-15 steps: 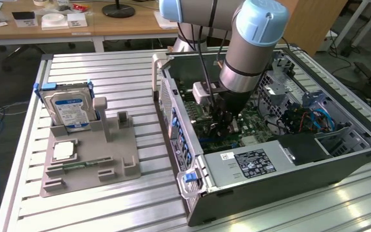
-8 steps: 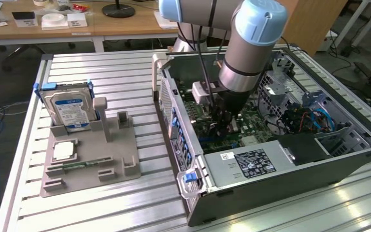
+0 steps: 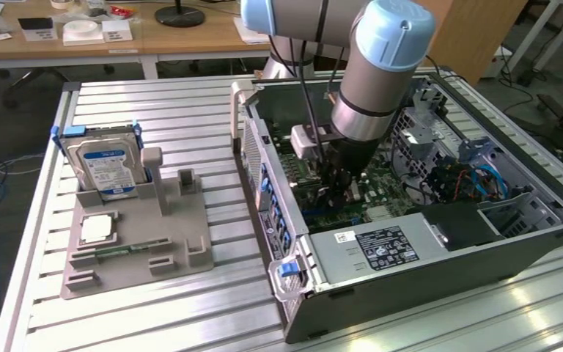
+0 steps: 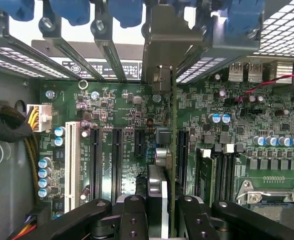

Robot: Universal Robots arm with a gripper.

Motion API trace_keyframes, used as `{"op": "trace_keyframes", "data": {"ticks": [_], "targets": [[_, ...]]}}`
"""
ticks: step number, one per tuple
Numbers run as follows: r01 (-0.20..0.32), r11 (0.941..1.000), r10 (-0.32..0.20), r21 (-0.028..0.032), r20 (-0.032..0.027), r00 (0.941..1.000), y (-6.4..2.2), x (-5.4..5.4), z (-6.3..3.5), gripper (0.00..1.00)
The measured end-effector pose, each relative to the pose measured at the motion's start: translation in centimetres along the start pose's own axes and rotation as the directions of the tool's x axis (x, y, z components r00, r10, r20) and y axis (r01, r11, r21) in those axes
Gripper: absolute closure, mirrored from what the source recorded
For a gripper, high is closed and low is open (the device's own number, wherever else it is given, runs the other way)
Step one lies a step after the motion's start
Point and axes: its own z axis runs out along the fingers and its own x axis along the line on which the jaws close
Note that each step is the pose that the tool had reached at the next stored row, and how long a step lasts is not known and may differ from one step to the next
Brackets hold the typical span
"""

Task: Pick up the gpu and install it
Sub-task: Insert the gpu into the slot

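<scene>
Inside the open computer case (image 3: 292, 220), my gripper (image 4: 163, 210) is clenched on the gpu (image 4: 172, 150), held edge-on and upright above the motherboard (image 4: 121, 125); its metal bracket (image 4: 162, 35) stands against the rear slot openings; black expansion slots (image 4: 117, 160) lie close on both sides; outside on the table (image 3: 164, 110), a hard drive (image 3: 105, 165) stands in the gray holder (image 3: 155, 249).

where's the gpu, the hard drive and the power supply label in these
gpu (image 4: 173, 165), wrist view, green board edge.
hard drive (image 3: 103, 167), exterior view, blue-white label.
power supply label (image 3: 387, 245), exterior view, middle of the black sticker.
</scene>
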Motion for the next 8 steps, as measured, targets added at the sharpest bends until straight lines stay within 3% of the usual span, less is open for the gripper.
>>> {"op": "trace_keyframes", "data": {"ticks": [8], "targets": [[0.000,1.0000,0.000,-0.0022,0.0009,1.0000,-0.01,0.00,0.22,0.72]]}}
